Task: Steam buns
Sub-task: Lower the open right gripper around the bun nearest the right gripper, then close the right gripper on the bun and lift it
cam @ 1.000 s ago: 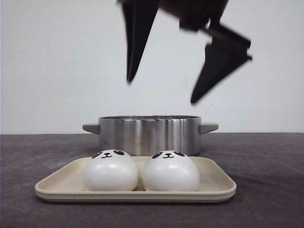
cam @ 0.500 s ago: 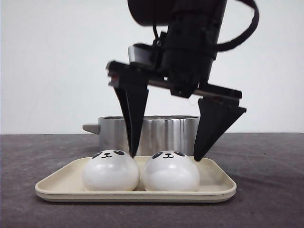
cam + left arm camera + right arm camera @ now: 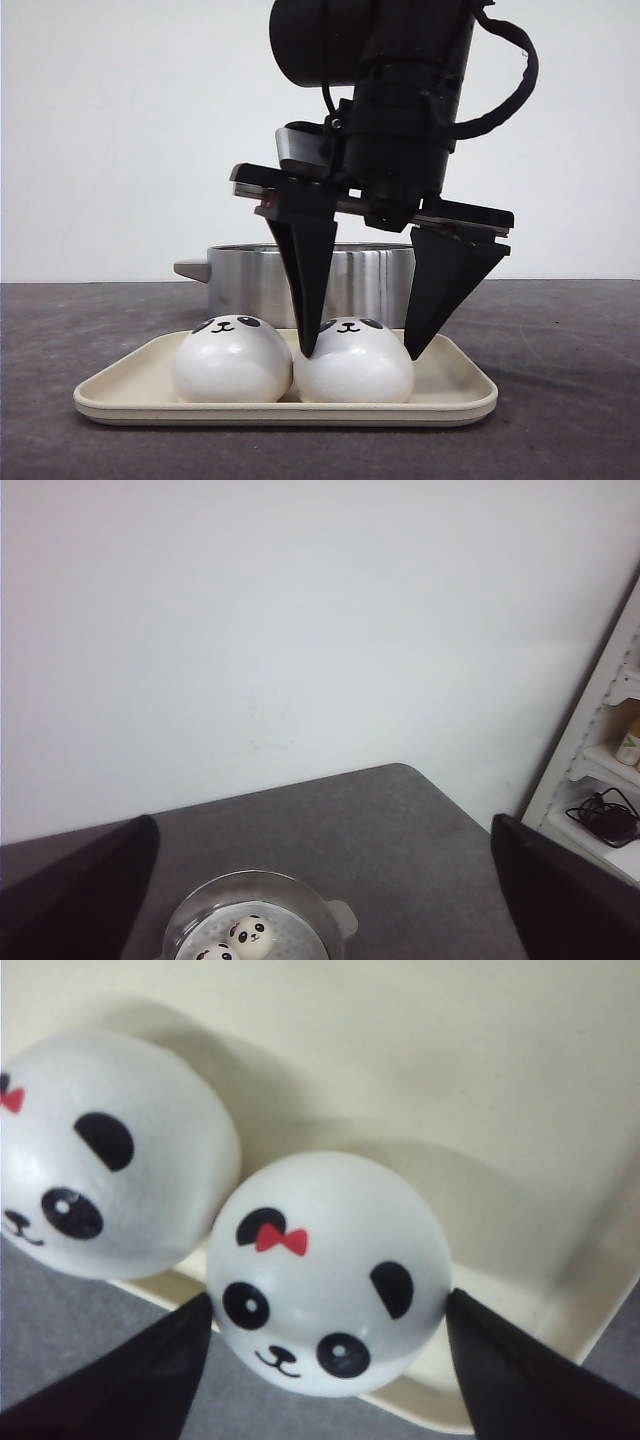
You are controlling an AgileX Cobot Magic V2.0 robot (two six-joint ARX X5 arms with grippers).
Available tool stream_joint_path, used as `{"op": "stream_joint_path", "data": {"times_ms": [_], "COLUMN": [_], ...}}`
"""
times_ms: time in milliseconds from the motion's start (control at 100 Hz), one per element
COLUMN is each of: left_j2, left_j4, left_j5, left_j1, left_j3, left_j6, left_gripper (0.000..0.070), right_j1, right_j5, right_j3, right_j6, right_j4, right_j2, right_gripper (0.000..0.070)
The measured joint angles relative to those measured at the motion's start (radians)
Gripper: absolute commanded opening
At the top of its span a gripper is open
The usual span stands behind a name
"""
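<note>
Two white panda buns lie side by side on the beige tray (image 3: pixel 455 398). My right gripper (image 3: pixel 360 353) has come down over the right-hand bun (image 3: pixel 355 372), one black finger against each of its sides. The bun rests on the tray. In the right wrist view that bun (image 3: pixel 330 1270) fills the gap of the right gripper (image 3: pixel 328 1300), and the other bun (image 3: pixel 110 1155) touches it. The left bun (image 3: pixel 233 360) is free. My left gripper (image 3: pixel 323 825) is held open, high up and back from the steel pot (image 3: pixel 335 920), which holds two more buns (image 3: pixel 250 932).
The steel pot (image 3: pixel 315 285) with side handles stands just behind the tray on the dark table (image 3: pixel 560 340). A white wall closes the back. In the left wrist view a white shelf unit (image 3: pixel 610 780) stands past the table's far corner.
The right gripper dropped from above the buns on the tray, and its fingers drew in onto the right-hand bun. That bun shifted slightly left against its neighbour.
</note>
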Motion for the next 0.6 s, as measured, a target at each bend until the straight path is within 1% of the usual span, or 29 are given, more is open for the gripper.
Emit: {"op": "stream_joint_path", "data": {"times_ms": [60, 120, 140, 160, 170, 180, 190, 210, 240, 600], "left_j2": [0.0, 0.001, 0.001, 0.001, 0.001, 0.001, 0.001, 0.001, 0.001, 0.0], "left_j4": [0.0, 0.0, 0.0, 0.0, 0.0, 0.0, 0.0, 0.0, 0.0, -0.008], "left_j5": [0.0, 0.0, 0.0, 0.0, 0.0, 0.0, 0.0, 0.0, 0.0, 0.0], "left_j1": [-0.007, -0.013, -0.014, -0.016, -0.016, -0.017, -0.018, -0.018, -0.018, -0.02], "left_j3": [0.0, 0.0, 0.0, 0.0, 0.0, 0.0, 0.0, 0.0, 0.0, 0.0], "left_j6": [0.0, 0.0, 0.0, 0.0, 0.0, 0.0, 0.0, 0.0, 0.0, 0.0], "left_gripper": [0.0677, 0.0677, 0.0677, 0.0677, 0.0677, 0.0677, 0.0677, 0.0677, 0.0677, 0.0677], "right_j1": [-0.003, -0.004, -0.004, -0.004, -0.004, -0.004, -0.004, -0.004, -0.004, 0.007], "right_j5": [0.0, -0.004, -0.004, -0.004, -0.004, -0.004, -0.004, -0.004, -0.004, 0.024], "right_j3": [0.0, 0.0, 0.0, 0.0, 0.0, 0.0, 0.0, 0.0, 0.0, 0.0], "right_j6": [0.002, 0.003, 0.003, 0.003, 0.003, 0.003, 0.003, 0.004, 0.004, 0.006], "right_j4": [-0.001, 0.0, 0.0, 0.0, 0.0, 0.0, 0.0, 0.0, 0.0, 0.003], "right_j2": [0.003, 0.006, 0.008, 0.009, 0.01, 0.01, 0.01, 0.011, 0.013, -0.009], "right_gripper": [0.0372, 0.0289, 0.0245, 0.0186, 0.013, 0.009, 0.0068, 0.0, 0.0009, 0.0008]}}
